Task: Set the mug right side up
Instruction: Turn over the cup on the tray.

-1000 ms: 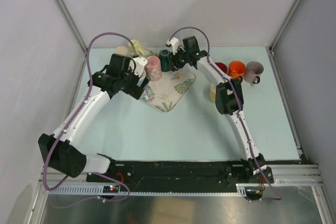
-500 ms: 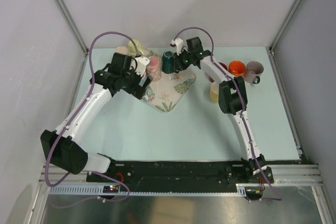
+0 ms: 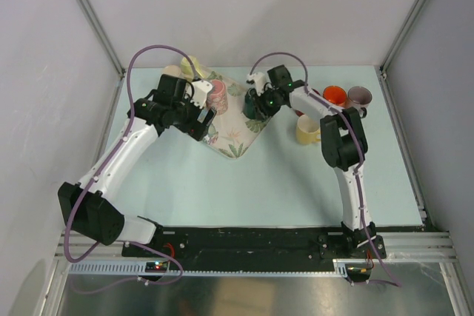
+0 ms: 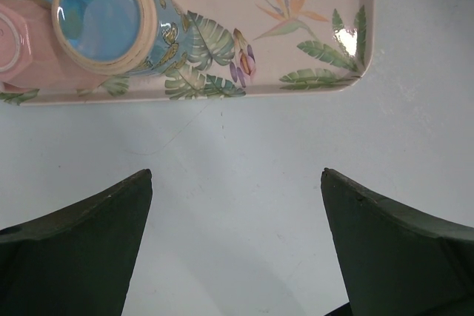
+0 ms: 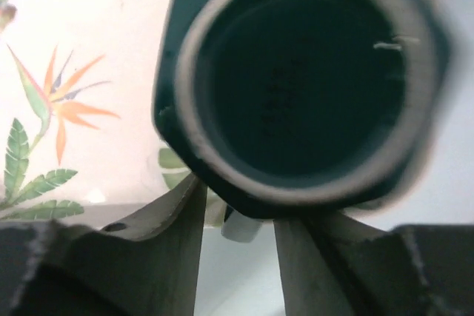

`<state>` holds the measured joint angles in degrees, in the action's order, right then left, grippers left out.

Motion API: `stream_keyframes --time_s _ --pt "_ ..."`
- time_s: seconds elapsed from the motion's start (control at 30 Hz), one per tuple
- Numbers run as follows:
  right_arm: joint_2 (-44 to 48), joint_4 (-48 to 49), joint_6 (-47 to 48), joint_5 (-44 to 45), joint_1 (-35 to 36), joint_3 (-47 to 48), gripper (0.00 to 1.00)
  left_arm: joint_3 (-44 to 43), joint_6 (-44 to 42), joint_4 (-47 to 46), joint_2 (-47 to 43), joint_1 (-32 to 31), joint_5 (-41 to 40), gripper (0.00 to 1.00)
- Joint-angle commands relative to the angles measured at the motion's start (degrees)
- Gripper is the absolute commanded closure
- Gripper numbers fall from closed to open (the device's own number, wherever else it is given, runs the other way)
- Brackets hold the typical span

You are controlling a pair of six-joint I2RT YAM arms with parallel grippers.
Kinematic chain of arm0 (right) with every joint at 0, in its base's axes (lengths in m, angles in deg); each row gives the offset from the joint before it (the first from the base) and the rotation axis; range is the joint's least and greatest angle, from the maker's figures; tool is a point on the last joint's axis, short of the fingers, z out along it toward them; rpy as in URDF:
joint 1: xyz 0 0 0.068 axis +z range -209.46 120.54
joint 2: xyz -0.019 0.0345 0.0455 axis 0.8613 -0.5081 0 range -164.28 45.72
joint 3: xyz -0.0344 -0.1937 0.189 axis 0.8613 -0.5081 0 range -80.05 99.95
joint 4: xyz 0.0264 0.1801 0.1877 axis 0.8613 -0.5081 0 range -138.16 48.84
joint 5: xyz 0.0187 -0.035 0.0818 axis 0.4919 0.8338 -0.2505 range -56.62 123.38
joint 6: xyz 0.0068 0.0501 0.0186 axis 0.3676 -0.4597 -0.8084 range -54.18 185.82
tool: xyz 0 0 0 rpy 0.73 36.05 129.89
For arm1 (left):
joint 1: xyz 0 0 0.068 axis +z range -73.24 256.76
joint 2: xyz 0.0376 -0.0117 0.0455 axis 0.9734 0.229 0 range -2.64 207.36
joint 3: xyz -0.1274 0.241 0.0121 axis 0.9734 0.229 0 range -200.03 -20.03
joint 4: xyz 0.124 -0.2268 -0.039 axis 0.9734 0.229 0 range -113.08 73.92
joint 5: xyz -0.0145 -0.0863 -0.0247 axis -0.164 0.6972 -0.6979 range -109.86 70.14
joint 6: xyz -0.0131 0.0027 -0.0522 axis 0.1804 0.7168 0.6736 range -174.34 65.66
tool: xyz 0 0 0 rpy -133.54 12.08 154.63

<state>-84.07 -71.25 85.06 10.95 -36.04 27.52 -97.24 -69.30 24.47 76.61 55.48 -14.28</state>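
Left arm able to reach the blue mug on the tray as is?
Likely yes. The left tool is open, just off the tray edge, with only bare table between it and the blue mug. A pink mug crowds one side, so approach room looks tight.

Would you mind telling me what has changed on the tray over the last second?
The right gripper moved nearer and rightward over the floral tray, and the dark green mug went with it; its grip is unclear. The open left gripper and pink mug stayed put.
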Motion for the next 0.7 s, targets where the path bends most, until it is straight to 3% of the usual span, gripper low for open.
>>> stream_keyframes --time_s 0.0,0.13,0.37,0.43,0.57,0.67 --pt "1.68 2.50 0.43 8.52 4.43 -2.78 0.53 -1.17 0.80 -0.35 -0.38 0.18 1.61 0.00" --pt "0.19 2.84 0.28 10.96 5.15 -2.11 0.54 -0.92 0.55 -0.42 -0.84 0.17 1.21 0.00" --pt "0.91 3.65 0.23 11.15 4.36 -3.02 0.76 -0.70 0.21 -0.42 -0.75 0.19 1.31 0.00" --pt "1.14 4.01 -0.20 11.81 4.00 -2.90 0.73 -1.05 0.18 -0.48 -0.31 0.18 1.43 0.00" --pt "0.91 5.00 -2.26 13.43 3.40 -2.02 0.56 -1.98 0.33 -0.49 0.52 0.13 2.15 0.01" --pt "0.47 4.74 -2.89 11.10 3.31 -0.65 0.52 -2.30 0.51 -0.49 0.94 0.13 2.44 0.02"
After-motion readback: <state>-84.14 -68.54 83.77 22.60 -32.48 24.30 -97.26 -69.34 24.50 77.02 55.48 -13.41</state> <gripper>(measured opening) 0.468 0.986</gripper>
